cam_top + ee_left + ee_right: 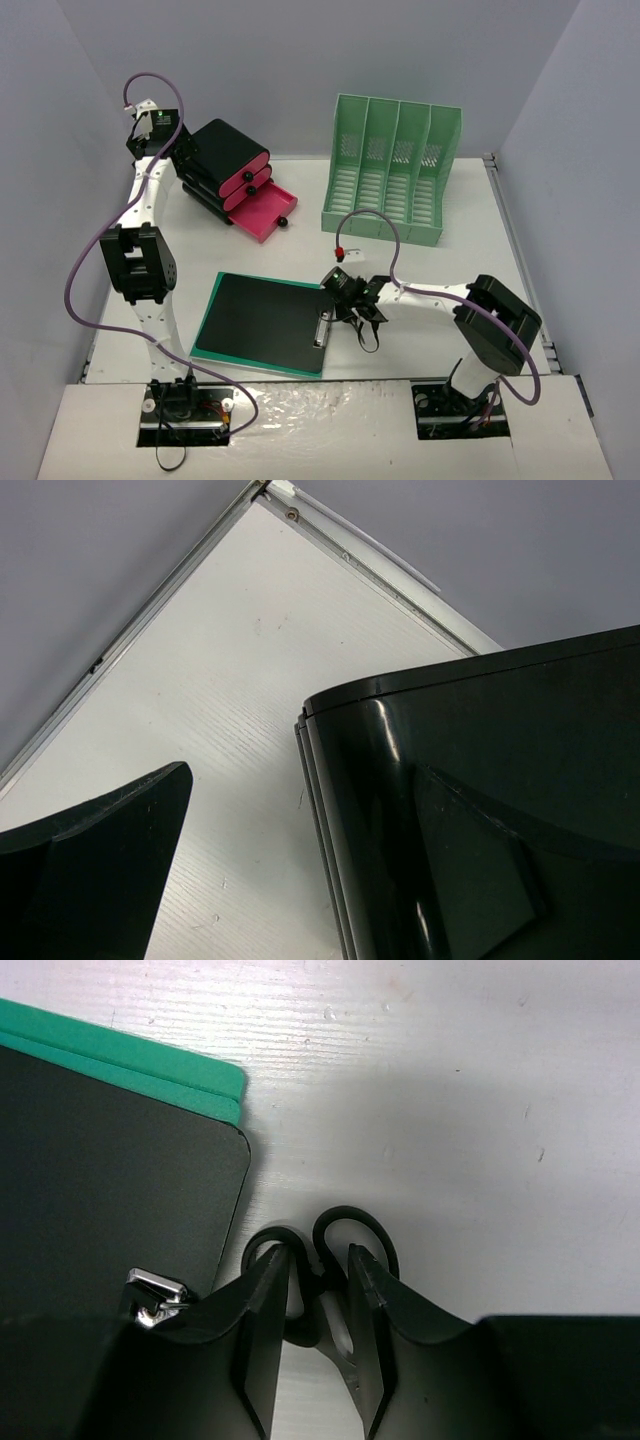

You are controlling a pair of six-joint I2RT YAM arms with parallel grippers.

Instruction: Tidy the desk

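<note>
Black-handled scissors (356, 1226) (366, 332) lie on the white desk (300, 215) (450, 1110), just right of a black clipboard (265, 320) (100, 1160). My right gripper (318, 1265) (352, 312) is down over the handles with its jaws narrow. One finger sits over each loop, and a sliver of desk shows beside each finger. My left gripper (300, 780) (185, 150) is wide open at the back left. The corner of the black drawer unit (450, 730) (225, 150) stands between its fingers (100, 860).
The clipboard has a metal clip (155, 1295) and rests on a green folder (150, 1065) (215, 350). The drawer unit's bottom pink drawer (265, 210) is pulled out. A mint-green file rack (390, 170) stands at the back. The desk's rail (150, 610) runs close to the left gripper.
</note>
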